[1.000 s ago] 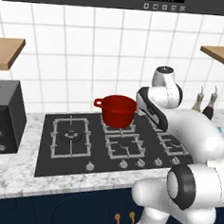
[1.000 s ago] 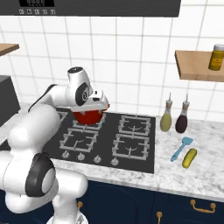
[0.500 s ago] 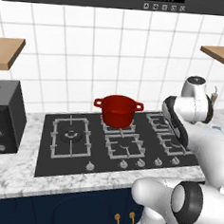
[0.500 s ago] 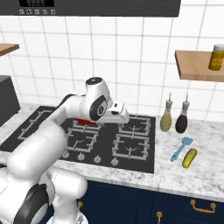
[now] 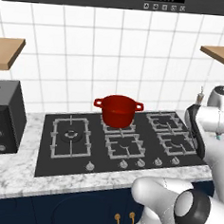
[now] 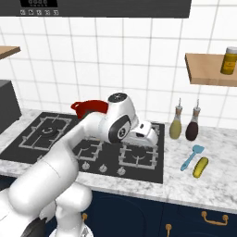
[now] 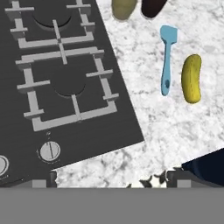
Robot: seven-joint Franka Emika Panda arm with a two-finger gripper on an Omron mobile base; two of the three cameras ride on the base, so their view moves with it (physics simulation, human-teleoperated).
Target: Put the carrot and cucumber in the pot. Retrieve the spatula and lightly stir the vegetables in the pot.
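Note:
The red pot (image 5: 118, 109) stands on the hob's back middle burner; in the right base view my arm partly hides the pot (image 6: 89, 106). A light-blue spatula (image 7: 166, 61) lies on the marble counter right of the hob, with the yellow-green cucumber (image 7: 191, 78) just beside it. Both also show from the right base: spatula (image 6: 192, 156), cucumber (image 6: 200, 167). My gripper (image 7: 111, 179) hangs over the hob's right front corner, open and holding nothing, left of the spatula. From the right base, the gripper (image 6: 149, 138) is above the right burners. The carrot is out of view.
Two bottles (image 6: 176, 126) (image 6: 192, 127) stand at the wall behind the spatula. A wooden shelf (image 6: 208, 69) with a jar (image 6: 228, 60) hangs above them. A dark appliance (image 5: 4, 119) sits left of the hob (image 5: 82, 149). The counter's front edge runs near the cucumber.
My arm has swung right, from beside the pot to above the right burners near the counter. The gripper has stayed open and empty.

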